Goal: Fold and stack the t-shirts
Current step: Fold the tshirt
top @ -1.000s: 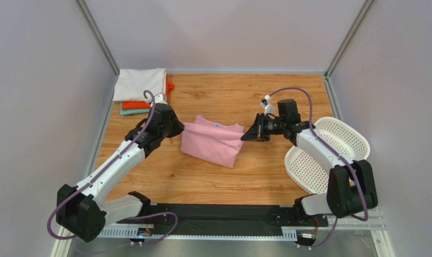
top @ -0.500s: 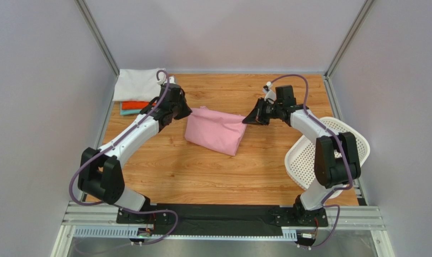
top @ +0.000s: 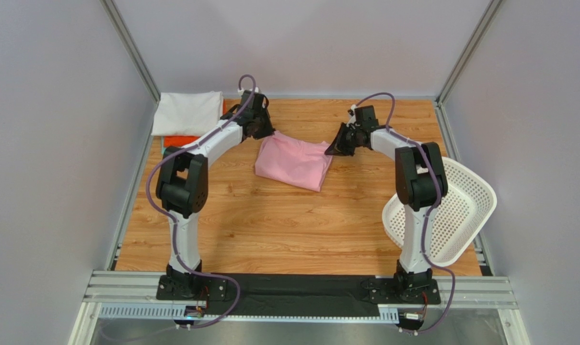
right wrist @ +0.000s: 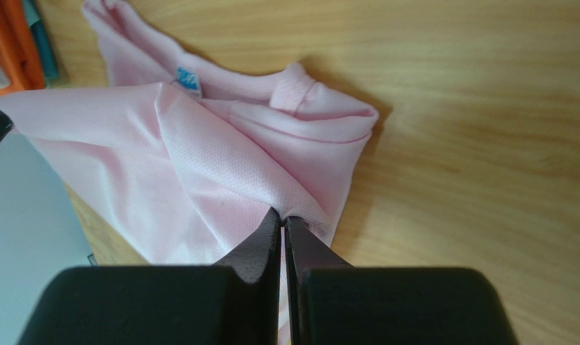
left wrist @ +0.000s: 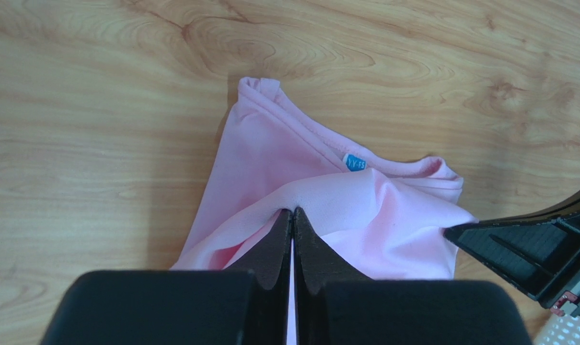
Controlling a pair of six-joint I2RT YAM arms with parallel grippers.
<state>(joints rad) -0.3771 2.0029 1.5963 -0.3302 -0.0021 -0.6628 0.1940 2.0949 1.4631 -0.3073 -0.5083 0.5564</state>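
Note:
The light pink t-shirt (top: 294,159) lies part-folded on the wooden table, its upper layer pulled toward the far side. It shows with its small blue neck label in the left wrist view (left wrist: 329,201) and the right wrist view (right wrist: 199,151). My left gripper (top: 265,134) is shut on the pink shirt's left far edge (left wrist: 293,210). My right gripper (top: 332,149) is shut on its right far edge (right wrist: 282,213). A folded stack sits at the far left corner: a white shirt (top: 188,113) on top, an orange-red one (top: 181,141) under it. The teal shirt is only a sliver in the right wrist view (right wrist: 41,43).
A white perforated plastic basket (top: 451,215) lies tipped at the right edge of the table. Grey walls and metal posts enclose the table on three sides. The black arm rail (top: 300,291) runs along the near edge.
Both arms have stretched away from me toward the far side, each carrying its held edge of the pink shirt. The shirt's upper layer has moved back over the lower part toward the collar.

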